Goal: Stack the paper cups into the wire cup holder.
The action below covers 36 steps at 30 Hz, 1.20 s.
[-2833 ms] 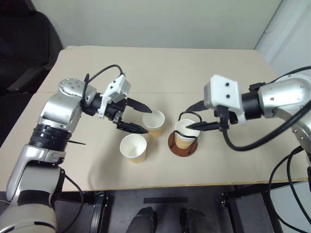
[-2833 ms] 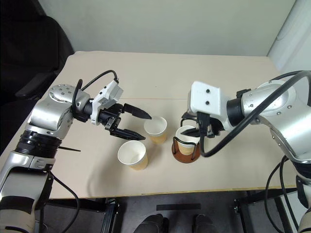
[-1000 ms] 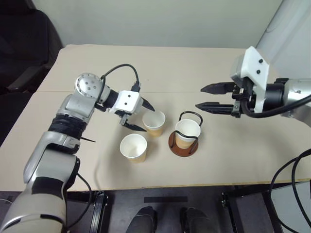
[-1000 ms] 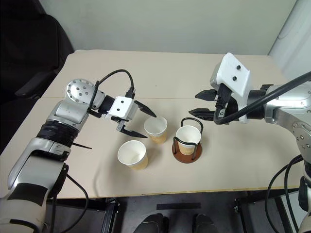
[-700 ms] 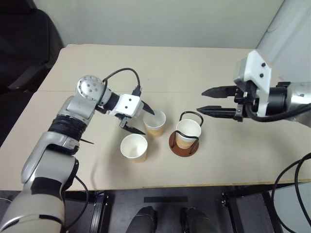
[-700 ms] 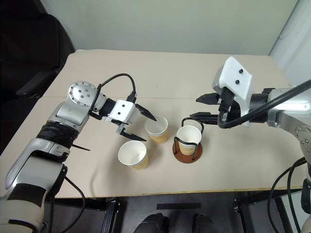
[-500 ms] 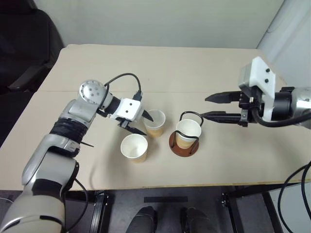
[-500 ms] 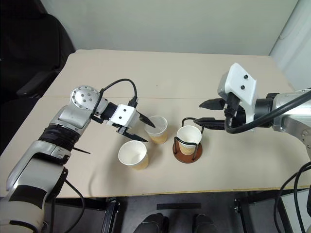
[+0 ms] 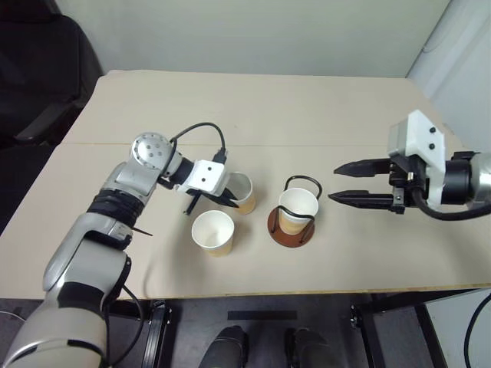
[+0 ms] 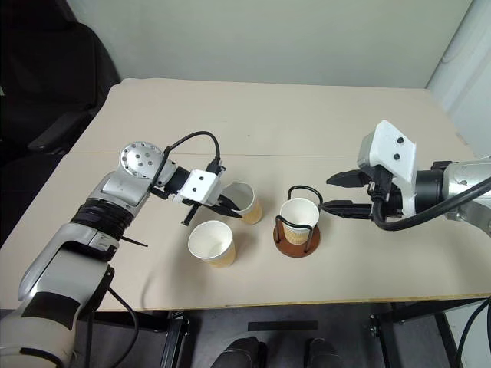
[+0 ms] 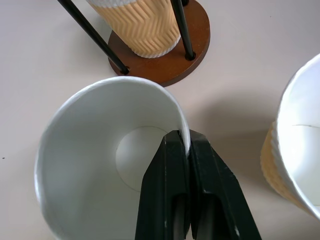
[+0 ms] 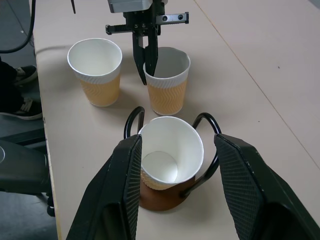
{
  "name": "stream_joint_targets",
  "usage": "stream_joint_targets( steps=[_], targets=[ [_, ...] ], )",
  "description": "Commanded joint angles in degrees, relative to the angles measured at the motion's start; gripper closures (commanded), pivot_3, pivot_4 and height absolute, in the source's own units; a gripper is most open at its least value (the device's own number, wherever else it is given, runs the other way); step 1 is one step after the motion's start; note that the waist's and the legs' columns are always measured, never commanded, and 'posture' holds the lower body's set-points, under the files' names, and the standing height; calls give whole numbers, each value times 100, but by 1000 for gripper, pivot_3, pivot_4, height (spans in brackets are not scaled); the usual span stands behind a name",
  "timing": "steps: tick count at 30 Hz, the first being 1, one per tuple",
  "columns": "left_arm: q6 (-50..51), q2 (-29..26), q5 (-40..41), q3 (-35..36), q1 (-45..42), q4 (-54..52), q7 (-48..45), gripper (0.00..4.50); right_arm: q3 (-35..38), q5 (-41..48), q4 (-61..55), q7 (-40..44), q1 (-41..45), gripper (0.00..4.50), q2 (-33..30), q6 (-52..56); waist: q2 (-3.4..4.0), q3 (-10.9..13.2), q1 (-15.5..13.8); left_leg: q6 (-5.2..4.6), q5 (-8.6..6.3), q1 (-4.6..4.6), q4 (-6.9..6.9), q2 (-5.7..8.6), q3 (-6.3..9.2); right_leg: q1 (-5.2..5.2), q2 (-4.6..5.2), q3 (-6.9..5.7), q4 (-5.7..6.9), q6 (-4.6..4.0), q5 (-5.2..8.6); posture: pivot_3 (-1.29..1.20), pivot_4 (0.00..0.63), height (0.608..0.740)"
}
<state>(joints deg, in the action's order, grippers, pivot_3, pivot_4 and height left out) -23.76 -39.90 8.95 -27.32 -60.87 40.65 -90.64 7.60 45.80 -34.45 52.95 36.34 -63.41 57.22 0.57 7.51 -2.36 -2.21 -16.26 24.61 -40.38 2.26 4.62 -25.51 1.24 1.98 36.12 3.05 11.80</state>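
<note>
Your left gripper [image 11: 184,145] was clenched on the rim of the middle paper cup [image 9: 241,192], one finger inside. A second cup [image 9: 212,232] stood at its 7 o'clock; a third [image 9: 296,210] sat in the wire cup holder [image 9: 289,231] at 3 o'clock. Your right gripper [image 9: 343,182] hung spread apart beyond it.

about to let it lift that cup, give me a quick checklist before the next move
1. Left gripper shut on the rim of the held cup, one finger inside, one outside: ok.
2. Held cup upright on the table: ok.
3. Wire cup holder upright, one cup already seated: ok.
4. Right gripper open, apart from the holder: ok.
5. Third cup stands apart from the held one: ok.
6. Grip firmness: cannot tell.
</note>
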Motion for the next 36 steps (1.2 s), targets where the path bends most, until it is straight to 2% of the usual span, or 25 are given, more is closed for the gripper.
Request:
stream_joint_targets(
  steps=[1,5,13,19,25,36],
  targets=[
    [257,-221,301,-61,-249,-109,-186,4479,272,10,-17,77,-69,2234,-146,-153,0,0,2,0,0,0,0,0,0,0,0,0,0,0,0,0,150,740],
    [436,-229,423,23,-505,22,-186,4479,285,-5,-18,111,-213,2234,-238,-210,0,0,-20,0,0,1,-1,0,1,0,0,-1,-1,0,0,0,150,740],
    [833,171,403,804,-1272,439,-186,4479,258,-56,-49,78,-471,2234,-314,-302,0,0,-38,-1,-1,5,-7,0,1,1,1,-1,-3,3,-2,0,150,740],
    [1750,498,845,1118,-1772,150,-186,4479,294,-29,-97,29,-637,2234,-315,-264,0,0,-47,-2,-1,7,-8,0,1,2,1,-1,-6,4,-3,0,150,740],
    [2685,473,1681,857,-2058,-362,-186,4479,322,3,-210,13,-807,2234,-341,-241,0,0,-40,-2,-1,6,-6,-2,-3,1,0,0,-5,5,-3,0,150,740],
    [3577,-331,3298,-574,-2448,-1345,-186,4479,273,-363,-349,2,-1247,2234,-484,-510,0,0,-53,-2,-1,6,-11,-2,-2,5,1,1,-7,8,-4,0,150,740]
  ],
)
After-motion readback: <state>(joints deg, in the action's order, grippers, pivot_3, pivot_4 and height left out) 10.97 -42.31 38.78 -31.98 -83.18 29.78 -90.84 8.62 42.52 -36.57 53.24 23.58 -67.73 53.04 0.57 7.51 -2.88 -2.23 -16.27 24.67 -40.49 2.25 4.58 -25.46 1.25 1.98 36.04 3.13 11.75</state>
